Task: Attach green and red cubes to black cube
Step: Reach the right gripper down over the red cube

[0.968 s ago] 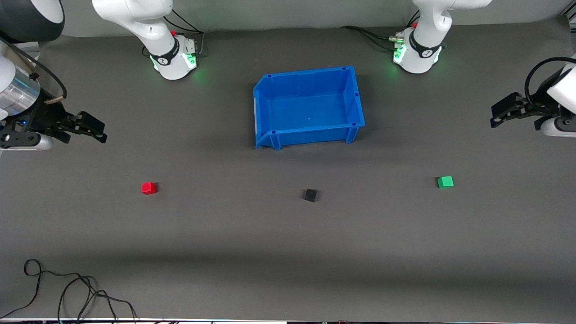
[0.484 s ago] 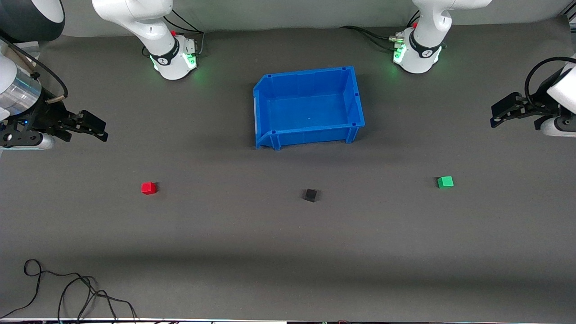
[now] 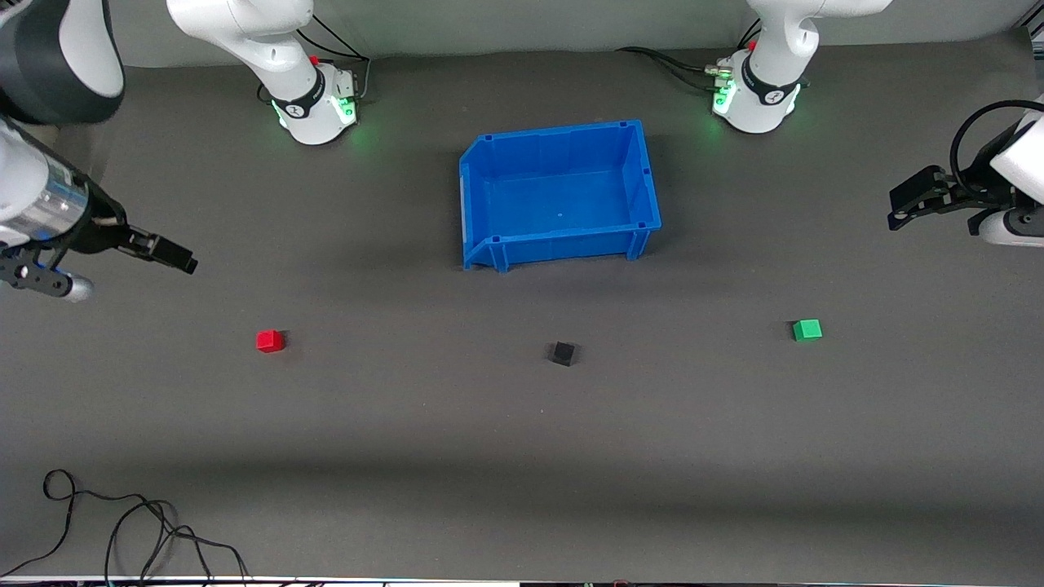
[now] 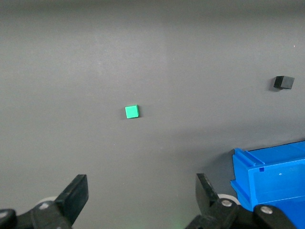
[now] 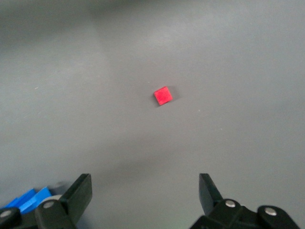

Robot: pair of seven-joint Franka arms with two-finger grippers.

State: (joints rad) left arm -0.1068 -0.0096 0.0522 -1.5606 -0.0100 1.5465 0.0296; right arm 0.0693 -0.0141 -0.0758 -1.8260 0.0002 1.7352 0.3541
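Since a second ago my right gripper (image 3: pixel 175 257) has swung and tilted over the mat (image 3: pixel 408 424) at the right arm's end; in the front view its two fingers now overlap into one dark bar, where before they showed splayed. Cubes, bin (image 3: pixel 559 194) and my left gripper (image 3: pixel 901 208) have not moved. Right gripper: released, fingers spread wide in the right wrist view, holding nothing; it is up in the air, with the red cube (image 3: pixel 270 341) on the mat ahead of it, well apart, seen between the fingers (image 5: pixel 78 193). Left gripper: also released and empty, fingers (image 4: pixel 74 196) wide in the left wrist view; that arm waits over the mat at its own end of the table. The green cube (image 3: pixel 807 329) lies on the mat ahead of this gripper, well apart. The black cube (image 3: pixel 562 353) sits between the two coloured ones, touching neither, and nearer the front camera than the bin. A loose cable (image 3: pixel 122 522) lies at the mat's near edge, well apart from both grippers.
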